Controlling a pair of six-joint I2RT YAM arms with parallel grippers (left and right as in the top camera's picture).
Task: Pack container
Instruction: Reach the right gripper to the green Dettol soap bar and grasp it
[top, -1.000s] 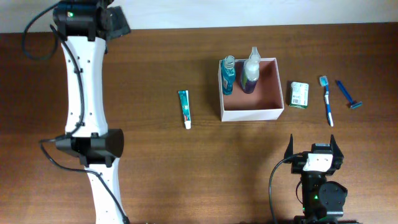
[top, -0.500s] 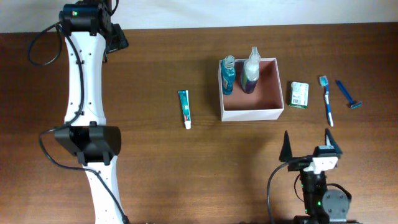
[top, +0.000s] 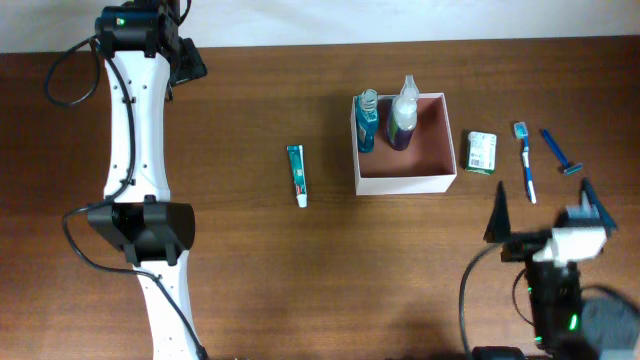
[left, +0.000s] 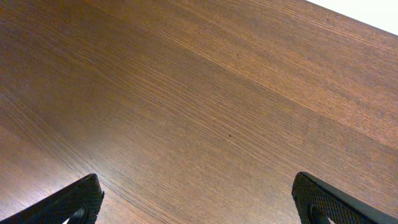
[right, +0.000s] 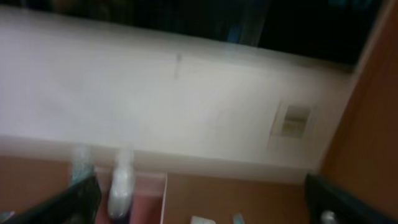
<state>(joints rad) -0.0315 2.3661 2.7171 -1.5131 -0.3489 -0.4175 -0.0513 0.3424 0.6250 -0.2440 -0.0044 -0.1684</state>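
Note:
The container (top: 405, 184), a white-walled box with a reddish-brown floor, stands at the table's middle right. A teal bottle (top: 367, 122) and a clear spray bottle (top: 403, 115) stand upright in it. A toothpaste tube (top: 296, 174) lies to its left. To its right lie a green-white packet (top: 480, 152), a toothbrush (top: 525, 160) and a blue razor (top: 560, 153). My right gripper (top: 545, 208) is open and empty, just in front of the toothbrush and razor. Its blurred wrist view shows the container (right: 149, 196) ahead on the left. My left gripper (left: 199, 199) is open over bare wood at the far left.
The left arm (top: 135, 150) stretches along the table's left side to the back edge. A pale wall (right: 186, 106) shows beyond the table. Brown wood (top: 230, 250) lies between the arms and in front of the container.
My right gripper has risen almost straight up. The left arm shifted slightly at first and has since stayed still. Both grippers stay open.

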